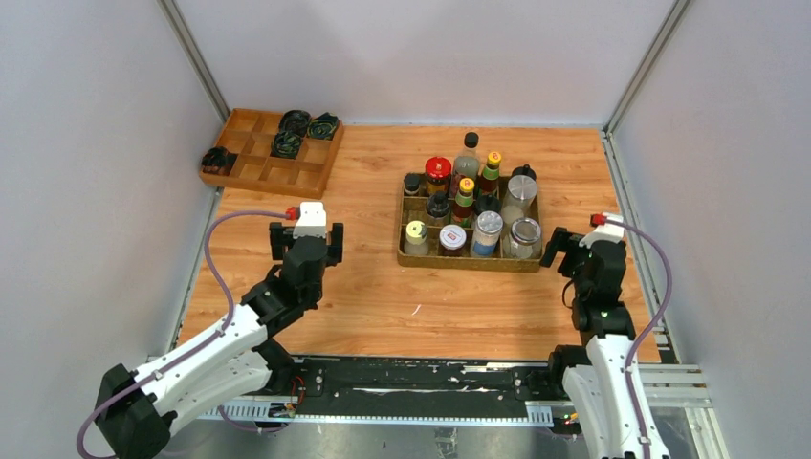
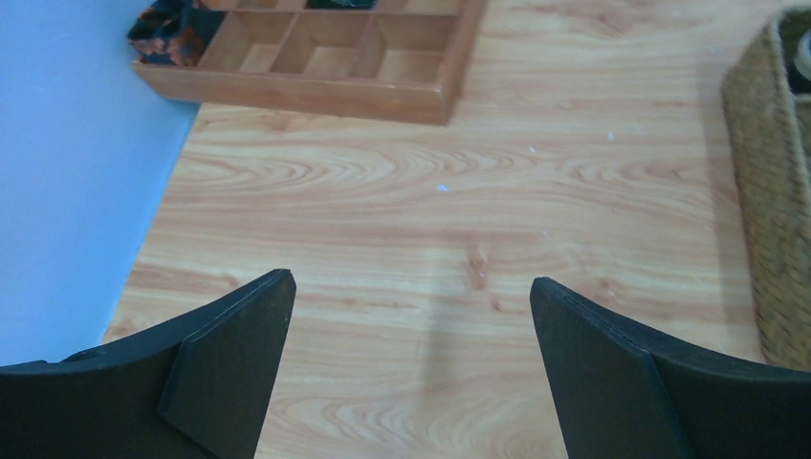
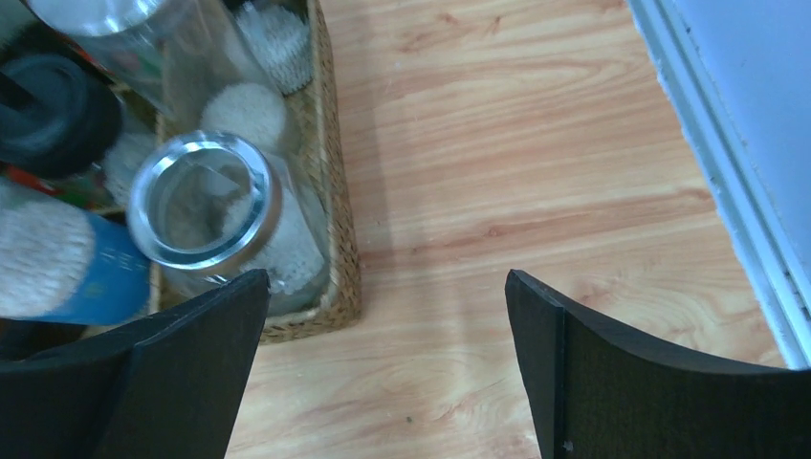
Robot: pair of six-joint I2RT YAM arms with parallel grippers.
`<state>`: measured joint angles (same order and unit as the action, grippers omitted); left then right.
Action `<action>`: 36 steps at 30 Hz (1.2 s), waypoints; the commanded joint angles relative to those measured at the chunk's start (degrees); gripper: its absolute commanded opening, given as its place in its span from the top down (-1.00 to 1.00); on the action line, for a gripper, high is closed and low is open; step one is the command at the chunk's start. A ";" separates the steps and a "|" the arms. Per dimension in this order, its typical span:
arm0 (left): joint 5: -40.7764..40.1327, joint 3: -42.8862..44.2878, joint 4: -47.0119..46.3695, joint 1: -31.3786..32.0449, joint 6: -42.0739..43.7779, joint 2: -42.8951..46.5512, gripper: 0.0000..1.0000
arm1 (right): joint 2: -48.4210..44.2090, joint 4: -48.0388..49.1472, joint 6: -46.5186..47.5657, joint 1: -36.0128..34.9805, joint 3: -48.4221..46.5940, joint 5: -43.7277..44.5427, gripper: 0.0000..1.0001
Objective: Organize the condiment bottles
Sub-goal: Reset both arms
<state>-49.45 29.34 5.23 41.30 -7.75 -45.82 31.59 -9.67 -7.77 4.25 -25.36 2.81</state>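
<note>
Condiment bottles [image 1: 469,206] packed in woven tray [image 1: 469,260], wood-grain table [image 1: 383,296], grey walls [image 1: 86,143], both arms' jaws released, empty

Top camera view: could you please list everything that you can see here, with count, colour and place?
bottles: about twelve, clear or dark with black, red, yellow and silver caps, all standing in the basket
basket: one, brown woven, right of the table's middle
wooden box: one, orange-brown with compartments, far left corner
coils: about four, dark, three in the box's far right compartments and one at its left end
table: one, light wood
left pincer: one, black, open and holding nothing, over bare table left of the basket
right pincer: one, black, open and holding nothing, beside the basket's near right corner
</note>
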 commanded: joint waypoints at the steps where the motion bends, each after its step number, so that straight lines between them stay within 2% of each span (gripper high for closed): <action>1: -1.51 -6.70 -16.94 -3.99 6.00 3.42 -1.00 | -3.71 16.61 1.84 0.67 10.38 2.52 -1.00; 3: -0.54 -10.10 -23.05 -5.95 7.59 3.21 -1.00 | -4.83 24.29 3.11 0.67 15.42 3.51 -1.00; 7: 10.33 -14.90 -34.40 -11.82 12.47 -2.46 -1.00 | -1.22 40.51 5.08 0.67 22.72 5.35 -1.00; 10: 12.65 -14.01 -38.48 -13.55 15.56 -9.80 -1.00 | 7.28 45.03 2.59 0.67 23.51 7.82 -1.00; 13: 17.76 -13.67 -41.18 -17.44 14.48 -15.23 -1.00 | 16.85 55.80 2.04 0.67 24.39 6.77 -1.00; 15: 20.98 -15.66 -46.77 -20.14 13.10 -18.23 -1.00 | 21.68 61.29 1.46 0.61 23.86 6.47 -1.00; 17: 24.23 -16.53 -51.52 -22.33 12.47 -20.99 -1.00 | 26.45 62.32 3.22 0.58 21.96 4.92 -1.00; 19: 26.18 -13.23 -45.99 -23.08 12.15 -22.68 -1.00 | 28.81 63.97 4.51 0.41 21.02 4.65 -1.00; 22: 27.94 -9.80 -43.52 -23.37 12.62 -26.46 -1.00 | 32.56 72.17 7.23 -1.83 23.32 5.47 -1.00; 24: 28.66 -8.31 -42.26 -23.37 12.98 -27.99 -1.00 | 35.98 71.82 9.28 -2.90 21.29 4.92 -1.00; 27: 29.59 -8.62 -42.02 -23.37 13.29 -26.62 -1.00 | 44.74 73.37 10.36 -3.11 17.89 3.89 -1.00; 29: 29.75 -8.69 -40.94 -23.37 13.37 -25.04 -1.00 | 48.56 77.56 12.52 -3.62 17.36 0.15 -1.00; 33: 30.30 -8.63 -40.61 -23.54 13.22 -24.78 -1.00 | 47.92 73.91 13.33 -4.07 16.10 1.08 -1.00; 36: 32.59 -9.63 -39.57 -23.54 14.25 -19.67 -1.00 | 46.57 69.68 13.61 -4.03 14.94 -0.38 -1.00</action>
<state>-19.75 20.08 -35.20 18.17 5.48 -70.50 79.33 62.22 4.80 1.61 -8.32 6.59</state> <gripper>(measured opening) 1.000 0.999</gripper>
